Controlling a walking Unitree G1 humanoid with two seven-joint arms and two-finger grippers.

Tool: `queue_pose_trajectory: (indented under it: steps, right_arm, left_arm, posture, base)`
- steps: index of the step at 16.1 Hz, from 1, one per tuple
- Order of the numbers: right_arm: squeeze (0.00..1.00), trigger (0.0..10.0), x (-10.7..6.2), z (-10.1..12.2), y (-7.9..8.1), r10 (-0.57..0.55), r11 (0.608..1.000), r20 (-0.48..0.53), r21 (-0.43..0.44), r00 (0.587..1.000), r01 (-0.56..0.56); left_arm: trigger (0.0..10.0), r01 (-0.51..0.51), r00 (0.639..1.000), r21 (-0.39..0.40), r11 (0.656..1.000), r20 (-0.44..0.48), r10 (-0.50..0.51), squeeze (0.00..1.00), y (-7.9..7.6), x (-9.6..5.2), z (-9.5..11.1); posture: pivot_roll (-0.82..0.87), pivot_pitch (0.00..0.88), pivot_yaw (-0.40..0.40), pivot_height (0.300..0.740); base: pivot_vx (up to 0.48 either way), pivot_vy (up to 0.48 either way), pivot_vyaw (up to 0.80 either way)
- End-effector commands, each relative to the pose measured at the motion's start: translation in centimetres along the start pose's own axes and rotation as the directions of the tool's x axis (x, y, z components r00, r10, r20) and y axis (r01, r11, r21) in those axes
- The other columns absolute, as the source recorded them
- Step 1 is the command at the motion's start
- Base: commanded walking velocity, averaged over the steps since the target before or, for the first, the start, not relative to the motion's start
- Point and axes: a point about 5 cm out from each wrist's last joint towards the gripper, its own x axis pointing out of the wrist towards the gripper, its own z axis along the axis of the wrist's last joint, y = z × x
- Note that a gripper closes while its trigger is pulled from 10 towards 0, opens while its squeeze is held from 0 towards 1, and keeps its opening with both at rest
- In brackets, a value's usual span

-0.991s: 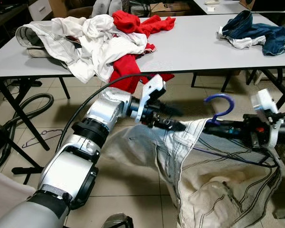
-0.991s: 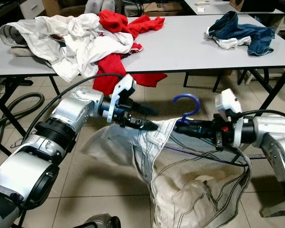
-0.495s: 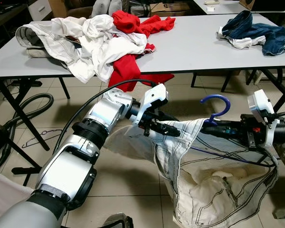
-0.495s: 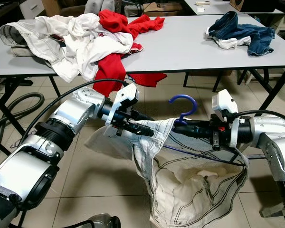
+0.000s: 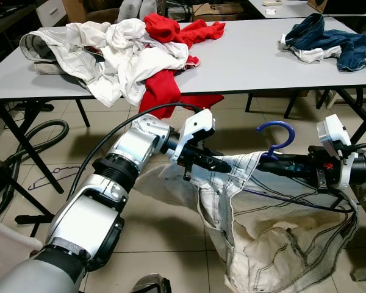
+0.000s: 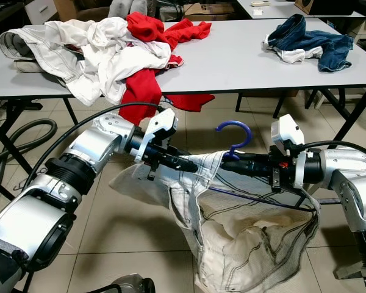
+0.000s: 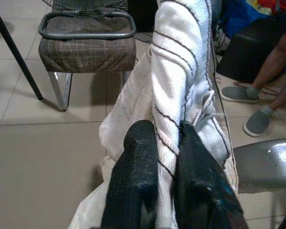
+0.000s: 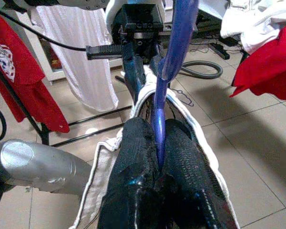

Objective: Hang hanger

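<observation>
My left gripper [image 5: 222, 166] pinches the waistband edge of a cream garment with dark stitching [image 5: 274, 238], its two black fingers [image 7: 133, 176] closed tight on a fold of the cloth in front of a grey table [image 5: 244, 61]. My right gripper [image 6: 232, 163] is clamped on the neck of a blue hanger [image 5: 276, 139], fingers pressed against either side of the plastic, the hook standing upright above them. The two grippers face each other at about the same height, close together, with the garment's opening stretched between them and the rest of the fabric sagging toward the tiled floor [image 5: 165, 232]. The hanger's thin lower bar runs inside the garment. On the table behind lie a heap of white and red clothes [image 5: 128, 49] at my left and blue jeans [image 5: 329, 39] at my right. In the left wrist view, a padded stool [image 7: 86, 45] stands beyond the cloth, and a person's feet in grey shoes [image 7: 248, 105] rest on the tiles.
</observation>
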Motion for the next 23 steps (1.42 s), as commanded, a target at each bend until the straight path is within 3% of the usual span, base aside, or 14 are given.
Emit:
queue_pose_trajectory:
  steps: [1,2,3,4,5,11,13,14,15,17,18,19,20,23]
  right_arm:
    - [0.00,10.0,0.2,3.0,0.1,0.031,0.992,0.079,-0.128,0.996,-0.021]
    - [0.00,10.0,0.2,2.9,-0.1,0.018,0.992,0.075,-0.124,0.997,-0.008]
    - [0.17,10.0,0.1,2.8,-0.6,-0.020,0.995,0.075,-0.093,0.997,0.027]
    - [0.82,10.0,0.1,2.8,-0.7,-0.034,0.996,0.078,-0.085,0.996,0.040]
    - [1.00,10.0,0.0,2.8,-0.8,-0.044,0.996,0.083,-0.071,0.996,0.050]
    - [1.00,10.0,-1.1,3.3,-0.2,-0.071,0.993,0.091,-0.093,0.993,0.080]
    - [1.00,10.0,-1.8,3.3,0.0,-0.242,0.957,0.094,-0.140,0.966,0.253]
    - [1.00,10.0,-1.8,3.2,0.1,-0.276,0.946,0.092,-0.152,0.957,0.287]
    - [1.00,10.0,-1.7,2.4,-0.1,-0.429,0.887,0.098,-0.145,0.898,0.439]
    - [1.00,10.0,-1.4,1.6,0.0,-0.512,0.844,0.118,-0.118,0.851,0.524]
    - [1.00,10.0,-1.2,0.5,0.2,-0.607,0.786,0.153,-0.028,0.780,0.617]
    - [1.00,10.0,-1.1,0.2,0.2,-0.628,0.771,0.148,-0.014,0.764,0.637]
    - [1.00,10.0,-1.0,-1.3,0.1,-0.694,0.718,0.100,0.010,0.713,0.696]
    - [1.00,10.0,-1.1,-3.2,-0.3,-0.750,0.662,0.032,0.018,0.661,0.750]
  left_arm:
    - [0.0,-0.014,1.000,-0.038,0.999,-0.015,0.013,0.00,-0.1,-0.2,-1.1]
    - [0.0,-0.036,0.999,-0.044,0.998,-0.010,0.036,0.00,0.1,-0.3,-1.2]
    - [0.0,-0.080,0.997,-0.053,0.995,0.002,0.080,0.00,0.3,-0.6,-1.2]
    - [0.0,-0.093,0.996,-0.056,0.994,0.006,0.093,0.00,0.4,-0.8,-1.3]
    - [0.0,-0.118,0.993,-0.068,0.991,0.012,0.119,0.00,0.6,-1.1,-1.4]
    - [0.0,-0.236,0.971,-0.103,0.966,0.004,0.238,0.00,1.0,-2.9,-2.7]
    - [0.0,-0.366,0.928,-0.124,0.922,0.030,0.372,0.00,1.5,-4.6,-3.1]
    - [0.0,-0.378,0.922,-0.131,0.917,0.035,0.385,0.00,1.5,-4.9,-3.2]
    - [0.0,-0.397,0.911,-0.152,0.905,0.055,0.409,0.00,1.4,-5.6,-3.3]
    - [0.0,-0.409,0.904,-0.160,0.899,0.066,0.423,0.00,1.3,-6.0,-3.4]
    - [0.0,-0.416,0.898,-0.163,0.895,0.079,0.432,0.00,1.2,-6.3,-3.4]
    - [0.0,-0.418,0.897,-0.164,0.894,0.084,0.435,0.00,1.2,-6.3,-3.4]
    - [0.0,-0.415,0.896,-0.163,0.895,0.099,0.433,0.00,1.2,-6.4,-3.2]
    - [0.0,-0.368,0.909,-0.169,0.914,0.139,0.392,0.00,0.9,-6.5,-2.6]
  posture:
    - [-0.02,0.000,0.067,0.740]
    - [-0.02,0.000,0.066,0.740]
    - [-0.02,0.000,0.066,0.740]
    - [-0.03,0.000,0.067,0.740]
    - [-0.03,0.000,0.068,0.740]
    - [-0.03,0.000,0.070,0.740]
    - [-0.03,0.000,0.068,0.740]
    - [-0.03,0.000,0.067,0.740]
    - [-0.03,0.000,0.065,0.740]
    - [-0.03,0.000,0.065,0.740]
    - [-0.03,0.000,0.069,0.740]
    - [-0.03,0.000,0.070,0.740]
    - [-0.04,0.000,0.077,0.740]
    - [-0.04,0.000,0.077,0.740]
  base:
    - [0.000,0.000,0.00]
    - [0.000,0.000,0.00]
    - [0.000,0.000,0.00]
    - [0.000,0.000,0.00]
    - [0.000,0.000,0.00]
    - [0.000,0.000,0.00]
    - [0.000,0.000,0.00]
    - [0.000,0.000,0.00]
    - [0.000,0.000,0.00]
    - [0.000,0.000,0.00]
    - [0.000,0.000,0.00]
    - [0.000,0.000,0.00]
    - [0.000,0.000,0.00]
    - [0.000,0.000,0.00]
